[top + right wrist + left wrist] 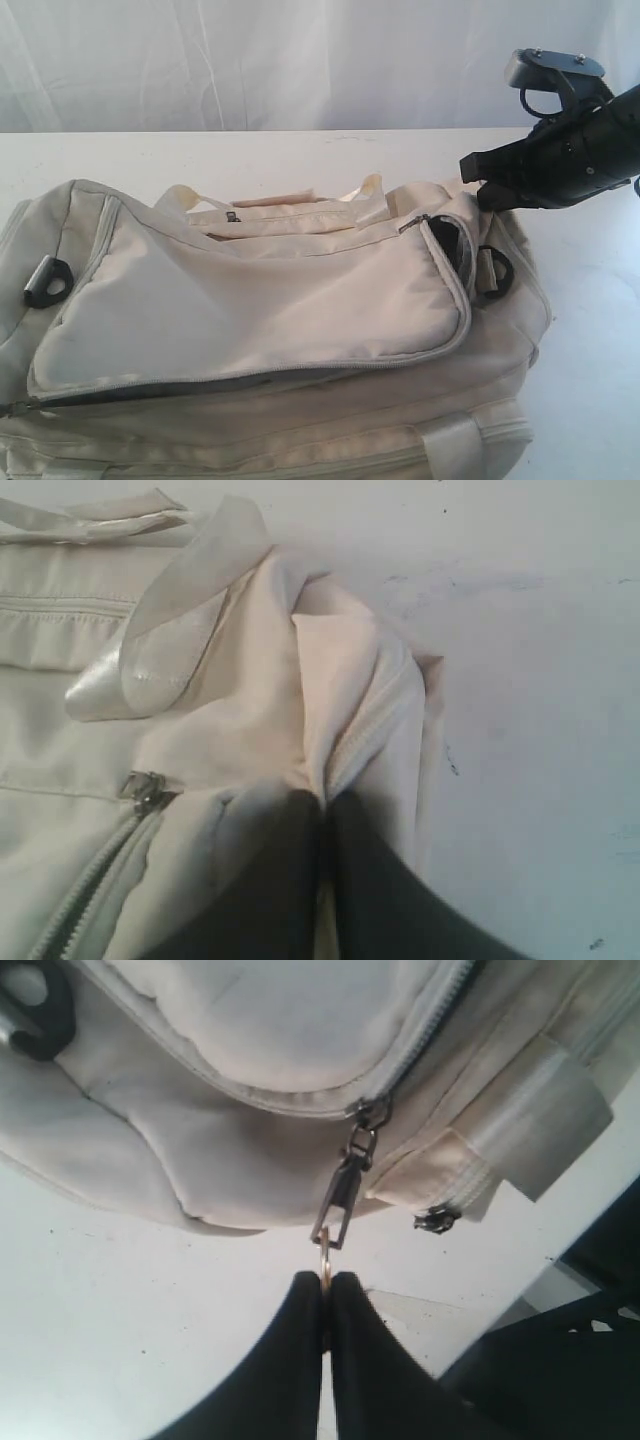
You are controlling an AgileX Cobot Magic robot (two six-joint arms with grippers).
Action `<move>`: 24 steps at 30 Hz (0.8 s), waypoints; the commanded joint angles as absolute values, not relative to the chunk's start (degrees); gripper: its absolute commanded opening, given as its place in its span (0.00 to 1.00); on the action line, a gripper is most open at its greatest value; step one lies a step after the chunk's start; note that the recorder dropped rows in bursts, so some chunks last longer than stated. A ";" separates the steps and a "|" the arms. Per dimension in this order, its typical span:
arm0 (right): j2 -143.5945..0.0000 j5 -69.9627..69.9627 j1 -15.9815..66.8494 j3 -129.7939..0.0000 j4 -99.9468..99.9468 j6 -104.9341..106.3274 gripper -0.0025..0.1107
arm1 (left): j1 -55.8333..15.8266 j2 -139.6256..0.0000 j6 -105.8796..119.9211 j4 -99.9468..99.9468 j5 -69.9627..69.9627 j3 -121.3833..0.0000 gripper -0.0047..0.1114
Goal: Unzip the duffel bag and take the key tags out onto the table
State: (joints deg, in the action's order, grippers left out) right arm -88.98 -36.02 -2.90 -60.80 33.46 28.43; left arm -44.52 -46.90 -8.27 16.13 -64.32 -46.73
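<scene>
Left claw pinched shut on small metal ring hanging off zipper pull of duffel bag; seen only in left wrist view. Right claw shut on fold of bag cloth beside handle. Exterior view alone shows most of bag lying on table, zipper part open, dark gap.

1. The duffel bag, cream fabric with grey zippers, lies slumped across the table, its webbing handles flopped on top and a black D-ring at its left end.
2. Its curved zipper shows a dark gap along the front left stretch; the metal zipper pull juts outward past the bag's edge.
3. The table, wide, flat and white, carries the bag.
</scene>
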 commanded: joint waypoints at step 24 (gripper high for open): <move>-79.26 -36.90 -3.38 -60.66 32.76 32.74 0.55 | -44.72 -43.28 -11.60 17.23 -61.23 -45.73 0.04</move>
